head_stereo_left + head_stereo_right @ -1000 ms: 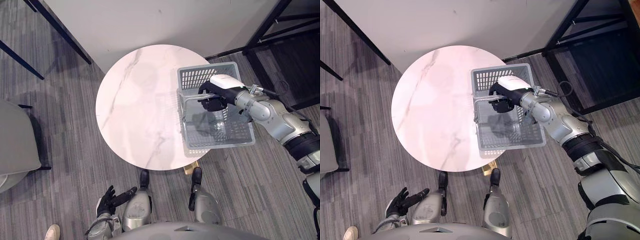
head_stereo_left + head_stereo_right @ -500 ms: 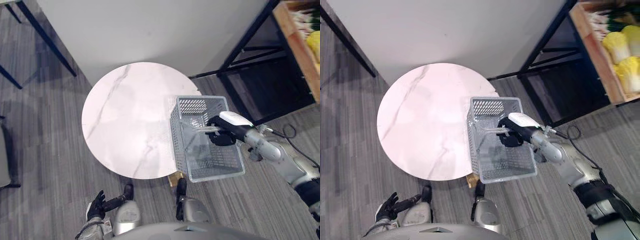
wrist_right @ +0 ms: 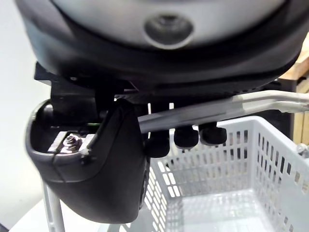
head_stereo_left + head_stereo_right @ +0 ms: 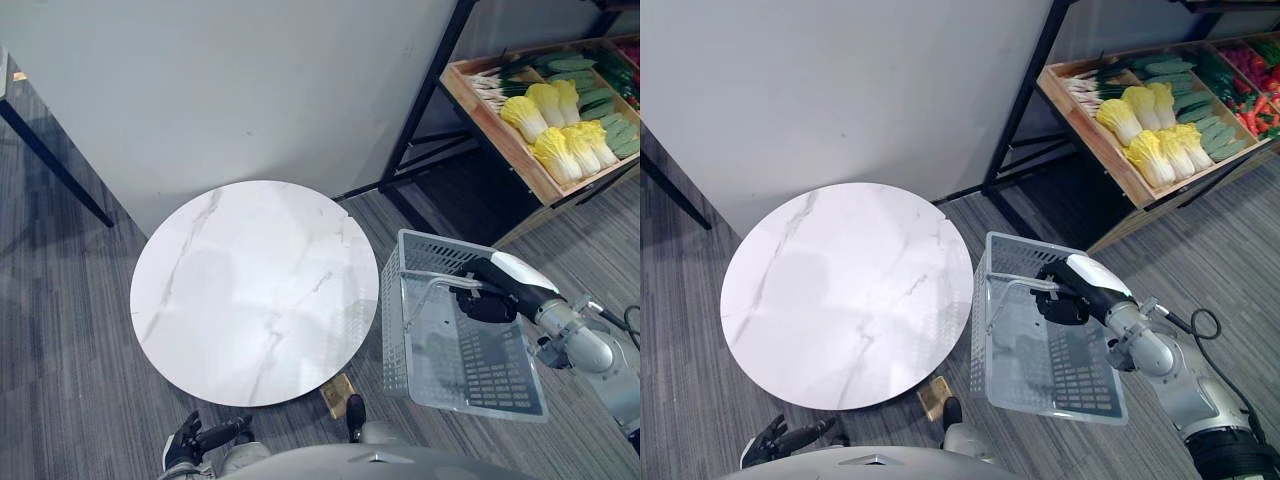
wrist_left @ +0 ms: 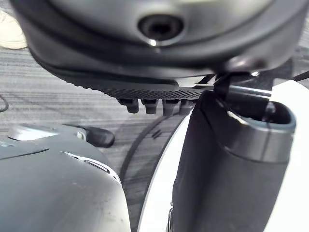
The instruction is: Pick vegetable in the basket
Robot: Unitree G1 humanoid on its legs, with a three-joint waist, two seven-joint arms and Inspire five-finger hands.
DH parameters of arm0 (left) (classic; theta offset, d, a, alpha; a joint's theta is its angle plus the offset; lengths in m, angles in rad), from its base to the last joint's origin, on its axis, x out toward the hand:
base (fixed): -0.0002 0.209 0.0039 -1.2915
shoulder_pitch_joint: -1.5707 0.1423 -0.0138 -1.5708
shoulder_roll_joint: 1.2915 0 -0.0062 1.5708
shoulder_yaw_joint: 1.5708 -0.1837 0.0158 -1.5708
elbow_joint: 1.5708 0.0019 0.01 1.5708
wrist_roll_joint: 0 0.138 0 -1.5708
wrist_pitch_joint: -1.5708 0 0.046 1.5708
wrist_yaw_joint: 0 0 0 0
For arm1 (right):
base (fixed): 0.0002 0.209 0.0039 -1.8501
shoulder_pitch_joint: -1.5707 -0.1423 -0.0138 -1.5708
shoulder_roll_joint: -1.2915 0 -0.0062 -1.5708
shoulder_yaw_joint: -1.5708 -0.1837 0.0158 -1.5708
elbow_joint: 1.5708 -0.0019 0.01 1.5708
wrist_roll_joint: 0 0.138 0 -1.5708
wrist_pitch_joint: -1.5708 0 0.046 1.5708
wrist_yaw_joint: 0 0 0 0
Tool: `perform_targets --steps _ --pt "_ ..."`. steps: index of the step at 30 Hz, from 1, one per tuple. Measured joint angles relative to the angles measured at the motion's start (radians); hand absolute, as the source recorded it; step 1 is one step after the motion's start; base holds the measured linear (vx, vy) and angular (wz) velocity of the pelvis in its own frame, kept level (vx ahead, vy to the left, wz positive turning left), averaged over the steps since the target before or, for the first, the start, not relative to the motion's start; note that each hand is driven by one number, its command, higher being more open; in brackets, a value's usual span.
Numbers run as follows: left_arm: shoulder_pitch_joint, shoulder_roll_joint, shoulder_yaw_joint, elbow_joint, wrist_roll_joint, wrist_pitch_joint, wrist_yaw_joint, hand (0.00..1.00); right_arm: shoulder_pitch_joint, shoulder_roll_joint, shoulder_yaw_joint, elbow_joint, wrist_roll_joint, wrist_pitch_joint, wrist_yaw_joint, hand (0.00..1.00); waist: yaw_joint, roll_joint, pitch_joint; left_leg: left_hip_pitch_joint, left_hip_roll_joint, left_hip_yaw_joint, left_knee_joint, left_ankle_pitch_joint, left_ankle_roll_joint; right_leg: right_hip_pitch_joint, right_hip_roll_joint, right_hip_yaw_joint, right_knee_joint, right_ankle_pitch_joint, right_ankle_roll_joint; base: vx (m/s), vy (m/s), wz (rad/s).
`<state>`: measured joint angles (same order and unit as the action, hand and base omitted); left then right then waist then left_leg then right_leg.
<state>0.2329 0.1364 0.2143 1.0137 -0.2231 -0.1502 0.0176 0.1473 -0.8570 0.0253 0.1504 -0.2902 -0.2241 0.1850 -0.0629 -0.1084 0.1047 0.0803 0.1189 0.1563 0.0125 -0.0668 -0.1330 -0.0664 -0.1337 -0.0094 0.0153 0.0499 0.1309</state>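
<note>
Right hand point(image 4: 492, 302) fingers curl round the wire handle point(image 4: 436, 285) of the grey plastic mesh basket point(image 4: 470, 375), at the round white marble surface's point(image 4: 250, 290) 4 o'clock; left hand point(image 4: 190, 446) fingers relaxed.

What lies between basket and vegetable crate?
Bare floor, edged by the black rack frame, separates basket and vegetable crate in both eye views; the right hand grips the basket's handle.

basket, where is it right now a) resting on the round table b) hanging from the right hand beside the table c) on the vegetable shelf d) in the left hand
B: the right hand curls round the handle, and the basket hangs over the floor beside the table.
</note>
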Motion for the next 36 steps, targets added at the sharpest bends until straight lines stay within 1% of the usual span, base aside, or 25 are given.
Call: perform_targets --steps 3,5,9,11,13,16,18,19,20,22,25,29,30,32,36 --pt "0.007 0.0 -0.001 0.001 0.0 0.0 -0.002 1.0 0.007 0.013 -0.005 0.0 -0.003 0.0 -0.001 0.0 -0.01 0.002 -0.011 0.009 -0.005 0.013 0.001 -0.004 0.002 0.0 -0.002 0.016 0.001 0.0 0.001 -0.01 0.024 -0.12" --pt "0.01 0.0 -0.001 0.005 0.001 0.0 -0.002 1.0 0.012 0.048 -0.029 0.004 -0.018 0.0 -0.014 0.0 -0.02 0.003 -0.014 0.015 -0.005 0.017 0.001 -0.005 0.002 0.004 -0.001 0.017 0.001 0.0 0.001 -0.02 0.01 -0.06" --pt "0.011 0.001 -0.003 0.018 0.001 0.0 -0.004 1.0 0.025 0.083 -0.069 0.058 -0.021 -0.004 -0.054 0.0 -0.022 0.013 -0.03 0.016 -0.005 0.02 0.0 -0.006 0.002 0.004 -0.001 0.019 0.001 0.0 0.001 0.0 0.0 0.0" --pt "0.013 -0.001 -0.006 0.021 0.006 0.0 -0.004 1.0 0.026 0.086 -0.084 0.12 -0.052 -0.005 -0.088 0.0 -0.02 0.021 -0.039 0.018 -0.005 0.019 0.001 -0.007 0.003 0.007 -0.002 0.018 0.001 0.0 0.001 0.0 0.0 0.0" --pt "0.013 -0.001 -0.014 0.021 0.033 0.0 -0.005 1.0 0.026 0.087 -0.106 0.2 -0.116 -0.007 -0.123 0.0 -0.02 0.029 -0.044 0.02 -0.005 0.019 0.001 -0.007 0.003 0.01 -0.002 0.017 0.001 0.0 0.0 0.0 0.0 0.0" --pt "0.021 -0.004 -0.028 0.021 0.038 0.0 -0.007 1.0 0.026 0.087 -0.133 0.306 -0.156 -0.002 -0.143 0.0 -0.021 0.042 -0.051 0.032 -0.005 0.019 -0.002 -0.009 0.002 0.019 -0.001 0.017 0.002 -0.004 -0.003 -0.01 0.001 -0.01" --pt "0.029 -0.004 -0.051 0.021 0.038 0.0 -0.009 1.0 0.026 0.087 -0.146 0.355 -0.193 0.006 -0.157 0.0 -0.024 0.05 -0.056 0.033 -0.006 0.022 -0.002 -0.01 0.003 0.019 -0.002 0.019 0.002 -0.004 -0.003 -0.02 0.005 -0.04" --pt "0.036 -0.007 -0.059 0.022 0.039 0.001 -0.009 1.0 0.032 0.086 -0.155 0.377 -0.218 0.015 -0.16 0.0 -0.026 0.059 -0.062 0.034 -0.007 0.024 -0.002 -0.012 0.003 0.019 -0.002 0.021 0.002 -0.005 -0.004 -0.02 0.005 -0.04" --pt "0.041 -0.014 -0.06 0.022 0.039 0.001 -0.01 1.0 0.034 0.086 -0.158 0.405 -0.22 0.026 -0.164 0.0 -0.026 0.068 -0.067 0.034 -0.006 0.025 -0.002 -0.014 0.004 0.019 -0.002 0.023 0.003 -0.007 -0.006 -0.02 0.004 -0.04" --pt "0.043 -0.019 -0.06 0.022 0.039 0.001 -0.01 1.0 0.036 0.086 -0.16 0.436 -0.239 0.044 -0.164 0.0 -0.027 0.075 -0.069 0.034 -0.007 0.024 -0.003 -0.015 0.004 0.019 -0.002 0.023 0.003 -0.011 -0.007 0.0 0.0 0.0" --pt "0.048 -0.02 -0.06 0.023 0.038 0.001 -0.01 1.0 0.042 0.086 -0.167 0.447 -0.253 0.059 -0.166 0.0 -0.033 0.077 -0.069 0.034 -0.007 0.02 -0.007 -0.014 0.003 0.019 -0.002 0.02 0.004 -0.012 -0.009 -0.01 -0.002 0.01" --pt "0.051 -0.02 -0.061 0.026 0.038 0.001 -0.009 1.0 0.043 0.088 -0.194 0.447 -0.253 0.06 -0.184 0.0 -0.039 0.078 -0.069 0.036 -0.009 0.014 -0.019 -0.012 0.003 0.019 -0.004 0.015 0.004 -0.012 -0.009 -0.01 0.0 0.04" --pt "0.051 -0.02 -0.062 0.028 0.038 0.001 -0.009 1.0 0.043 0.091 -0.201 0.447 -0.253 0.06 -0.191 0.0 -0.038 0.079 -0.07 0.036 -0.009 0.014 -0.019 -0.008 -0.003 0.019 -0.004 0.015 0.003 -0.012 -0.009 0.0 0.0 0.0" --pt "0.051 -0.019 -0.064 0.028 0.037 0.001 -0.009 1.0 0.043 0.117 -0.225 0.447 -0.252 0.06 -0.199 0.0 -0.038 0.079 -0.07 0.036 -0.008 0.013 -0.019 -0.007 -0.001 0.02 -0.003 0.015 0.003 -0.013 -0.009 0.0 0.0 0.0" --pt "0.051 -0.016 -0.081 0.027 0.037 0.001 -0.008 1.0 0.043 0.17 -0.229 0.447 -0.242 0.059 -0.201 0.0 -0.038 0.082 -0.069 0.045 -0.007 0.013 -0.018 -0.007 0.003 0.027 -0.003 0.015 0.004 -0.014 -0.007 0.0 0.0 0.0"
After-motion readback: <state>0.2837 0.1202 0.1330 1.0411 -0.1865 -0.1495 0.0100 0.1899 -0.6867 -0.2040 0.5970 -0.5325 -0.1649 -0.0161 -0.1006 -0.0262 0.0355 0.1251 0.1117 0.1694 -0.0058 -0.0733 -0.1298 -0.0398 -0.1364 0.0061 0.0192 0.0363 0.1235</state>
